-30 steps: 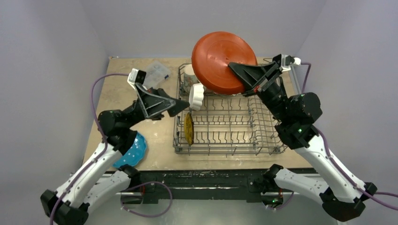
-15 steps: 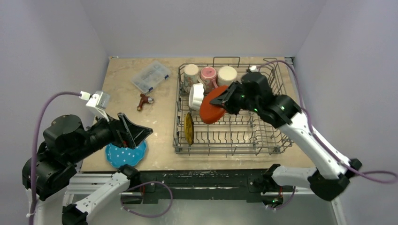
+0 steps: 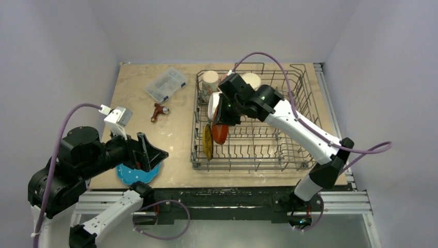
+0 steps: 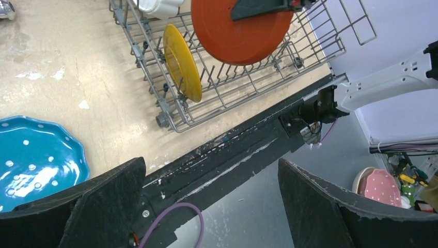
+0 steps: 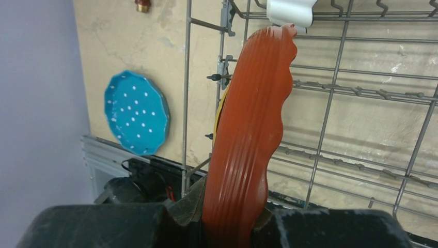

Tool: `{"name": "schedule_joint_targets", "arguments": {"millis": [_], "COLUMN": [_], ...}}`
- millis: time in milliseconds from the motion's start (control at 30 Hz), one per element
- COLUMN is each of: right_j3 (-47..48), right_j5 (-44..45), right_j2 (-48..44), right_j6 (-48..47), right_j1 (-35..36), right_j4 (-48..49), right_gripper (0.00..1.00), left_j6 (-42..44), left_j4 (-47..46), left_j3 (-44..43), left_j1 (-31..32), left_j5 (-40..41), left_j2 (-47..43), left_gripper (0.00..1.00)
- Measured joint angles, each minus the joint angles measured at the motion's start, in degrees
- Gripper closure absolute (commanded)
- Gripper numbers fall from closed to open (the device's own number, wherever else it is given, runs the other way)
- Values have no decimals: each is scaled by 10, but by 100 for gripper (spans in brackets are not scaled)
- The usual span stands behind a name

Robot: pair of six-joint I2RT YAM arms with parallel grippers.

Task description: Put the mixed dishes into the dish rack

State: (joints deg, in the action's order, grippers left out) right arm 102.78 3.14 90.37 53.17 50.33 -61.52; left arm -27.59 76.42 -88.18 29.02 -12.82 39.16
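pale purple walls (image 3: 57,46) stand on three sides of a tan table (image 3: 178,139) with white scuff marks. a black rail (image 3: 227,197) runs along its near edge. the floor (image 3: 243,232) below is grey.

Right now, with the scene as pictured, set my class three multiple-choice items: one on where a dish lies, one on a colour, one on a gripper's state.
1. Where is the round white-dotted blue plate?
A) flat on the beige table, outside the grey wire dish rack
B) standing between the rack's tines
C) lifted off the table

2. What colour is the scalloped plate clamped on edge in the right gripper?
A) yellow
B) blue
C) orange

3. The left gripper is:
A) shut on the blue plate
B) open, holding nothing
C) shut on a rack wire

Answers:
1 A, the left wrist view shows it lying on the tabletop beside the rack.
2 C, the right wrist view shows the orange plate squeezed between the fingers.
3 B, its fingers are spread wide with nothing between them.
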Motion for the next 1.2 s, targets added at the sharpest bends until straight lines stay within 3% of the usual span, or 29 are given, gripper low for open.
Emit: {"name": "schedule_joint_targets", "arguments": {"millis": [200,633,967,1200], "right_j3": [3,-79,-35,-70], "right_j5": [1,5,29,18], "right_j2": [44,33,32,-26], "right_j6": [-24,-24,-17,15], "right_j1": [14,18,35,38], "right_j4": [-2,61,38,68], "right_gripper": [100,100,100,100], "left_j6": [2,2,-5,-8], "left_j4": [0,0,-3,-5], "left_j3": [14,37,45,49], "left_j1": [0,0,0,0], "left_j5": [-5,-17,-33,-37], "left_j2": [3,11,12,13], "left_gripper": [2,2,3,3]}}
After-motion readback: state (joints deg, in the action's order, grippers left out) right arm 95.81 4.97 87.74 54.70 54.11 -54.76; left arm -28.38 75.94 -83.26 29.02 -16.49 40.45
